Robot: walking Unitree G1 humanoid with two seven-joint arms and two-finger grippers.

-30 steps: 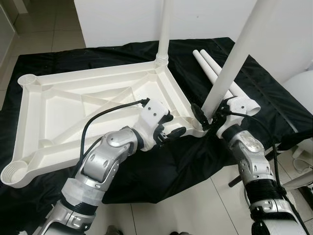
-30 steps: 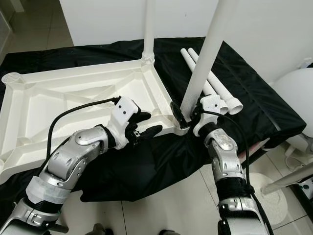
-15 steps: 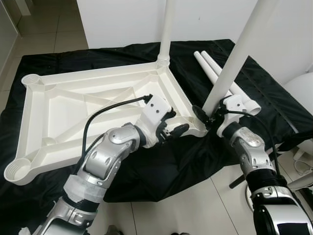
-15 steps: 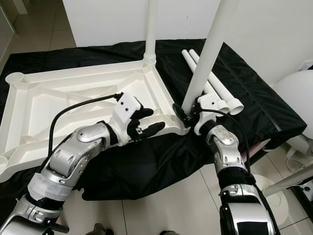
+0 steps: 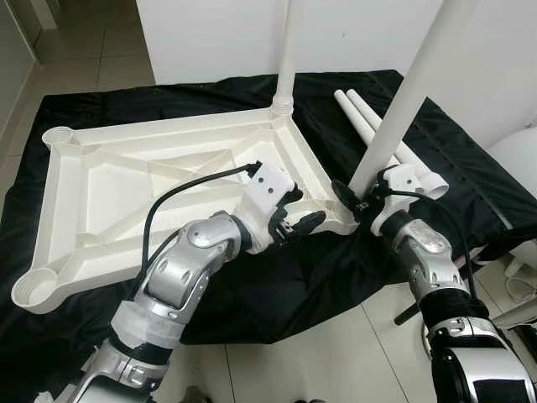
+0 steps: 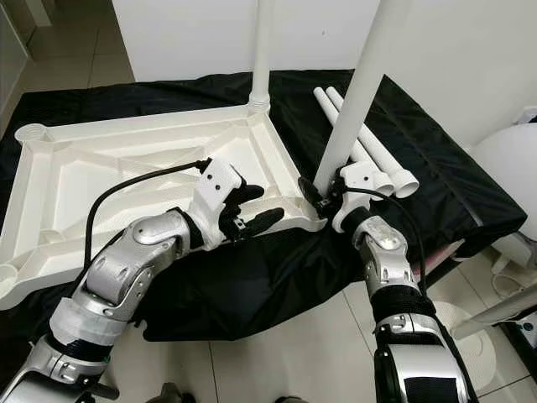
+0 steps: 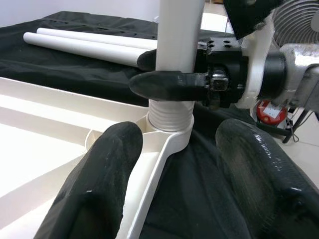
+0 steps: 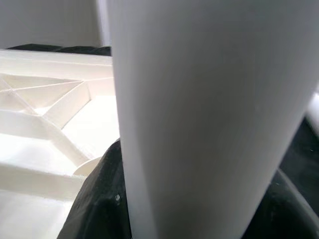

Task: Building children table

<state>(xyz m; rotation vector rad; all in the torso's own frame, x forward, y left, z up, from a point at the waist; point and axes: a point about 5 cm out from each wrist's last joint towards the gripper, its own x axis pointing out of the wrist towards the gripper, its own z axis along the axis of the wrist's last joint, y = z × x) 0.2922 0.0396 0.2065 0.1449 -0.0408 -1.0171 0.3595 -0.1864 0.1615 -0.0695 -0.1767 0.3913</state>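
- Upside down on a black cloth (image 5: pixel 277 294) lies the white tabletop (image 5: pixel 126 193), ribbed underside up
- Right end effector (image 6: pixel 323 195) pinches a white leg (image 5: pixel 394 126) standing in the near corner socket (image 7: pixel 167 130); its top is cut off
- Left end effector (image 5: pixel 298 220), fingers (image 7: pixel 102 174) spread, hovers at that corner's rim
- Another leg (image 5: pixel 284 59) stands at the far corner, two spare legs (image 5: pixel 369 126) lying beyond

The tabletop (image 5: pixel 168 180), its two upright legs (image 5: pixel 401 101) and the two loose legs (image 5: pixel 369 126) are plain white on a black cloth (image 5: pixel 277 285), over pale grey floor tiles (image 5: pixel 336 353), beside silver arms with black pincers (image 5: pixel 304 225).
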